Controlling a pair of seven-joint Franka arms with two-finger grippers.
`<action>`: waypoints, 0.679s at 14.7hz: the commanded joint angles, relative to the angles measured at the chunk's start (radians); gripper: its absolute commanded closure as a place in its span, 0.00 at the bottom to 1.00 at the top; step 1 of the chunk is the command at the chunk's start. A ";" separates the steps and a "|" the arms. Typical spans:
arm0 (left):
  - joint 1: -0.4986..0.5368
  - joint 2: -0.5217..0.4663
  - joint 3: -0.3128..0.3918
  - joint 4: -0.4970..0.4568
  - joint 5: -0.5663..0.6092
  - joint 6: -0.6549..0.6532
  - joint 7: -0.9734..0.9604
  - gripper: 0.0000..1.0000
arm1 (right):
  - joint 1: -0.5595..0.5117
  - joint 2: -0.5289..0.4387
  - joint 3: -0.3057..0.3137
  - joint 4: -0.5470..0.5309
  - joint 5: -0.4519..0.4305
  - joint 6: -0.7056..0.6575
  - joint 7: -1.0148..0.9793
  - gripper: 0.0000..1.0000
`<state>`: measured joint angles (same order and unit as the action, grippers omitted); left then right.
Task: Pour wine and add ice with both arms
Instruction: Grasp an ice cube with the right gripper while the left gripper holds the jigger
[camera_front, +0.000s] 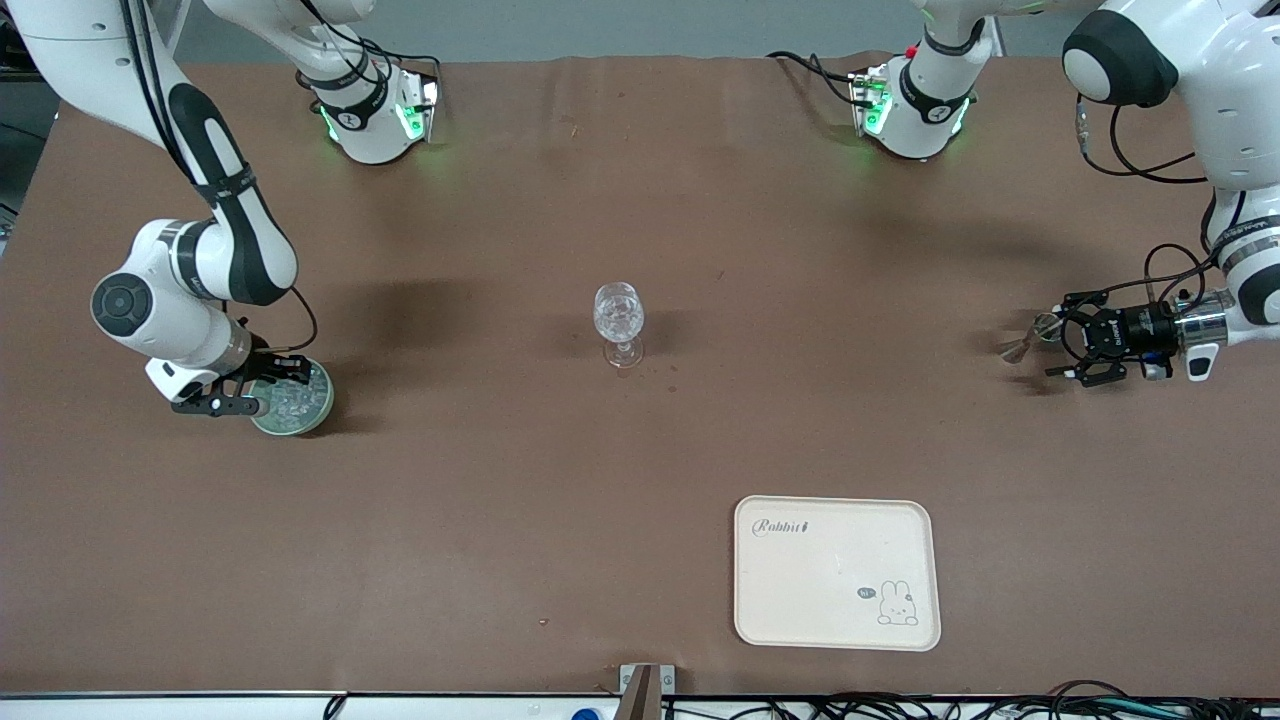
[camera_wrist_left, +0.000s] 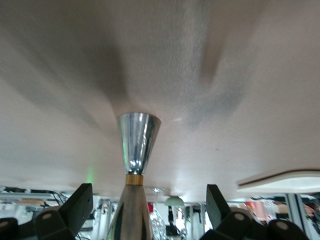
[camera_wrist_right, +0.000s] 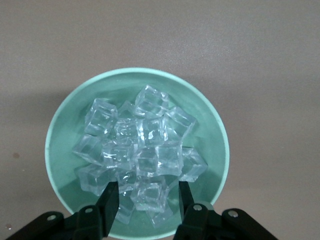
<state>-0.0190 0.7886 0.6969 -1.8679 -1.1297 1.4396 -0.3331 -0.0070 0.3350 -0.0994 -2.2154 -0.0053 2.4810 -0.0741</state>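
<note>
Standing at the front camera and taking the stemmed glass (camera_front: 619, 322) in the middle of the brown table (camera_front: 640, 480) as the centre of a clock, I see the pale green bowl (camera_front: 318, 412) at about nine o'clock, toward the right arm's end. The ice (camera_front: 298, 398) is piled in this bowl, clear cubes heaped on one another.

The right gripper (camera_front: 275, 388) is down in the bowl. In the right wrist view, the right gripper (camera_wrist_right: 147, 192) has its jaws part open about a few cubes of the ice (camera_wrist_right: 145, 145) at the edge of the heap, one finger at each side of them, inside the bowl's rim (camera_wrist_right: 65, 120).

At three o'clock from the glass, the left gripper (camera_front: 1058, 340) slants downward, low over the table, with its jaws spread wide. A shiny metal jigger (camera_front: 1022, 340) sits between them; in the left wrist view the fingers (camera_wrist_left: 75, 205) stand well clear of the jigger (camera_wrist_left: 138, 140).

A cream tray (camera_front: 800, 590) with a rabbit drawing lies at about five o'clock, nearer the camera.
</note>
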 joint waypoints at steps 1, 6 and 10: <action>-0.001 0.011 0.007 -0.022 -0.051 -0.019 0.011 0.03 | 0.001 0.004 0.001 -0.010 0.005 0.024 -0.009 0.43; 0.010 0.043 0.007 -0.025 -0.087 -0.053 0.012 0.35 | -0.001 0.007 0.001 -0.010 0.005 0.027 -0.007 0.58; 0.022 0.040 0.007 -0.039 -0.107 -0.056 0.011 0.86 | -0.001 0.015 0.001 -0.006 0.007 0.024 -0.006 0.73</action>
<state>-0.0037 0.8327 0.6970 -1.8927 -1.2139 1.4042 -0.3328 -0.0070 0.3467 -0.0995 -2.2154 -0.0053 2.4944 -0.0741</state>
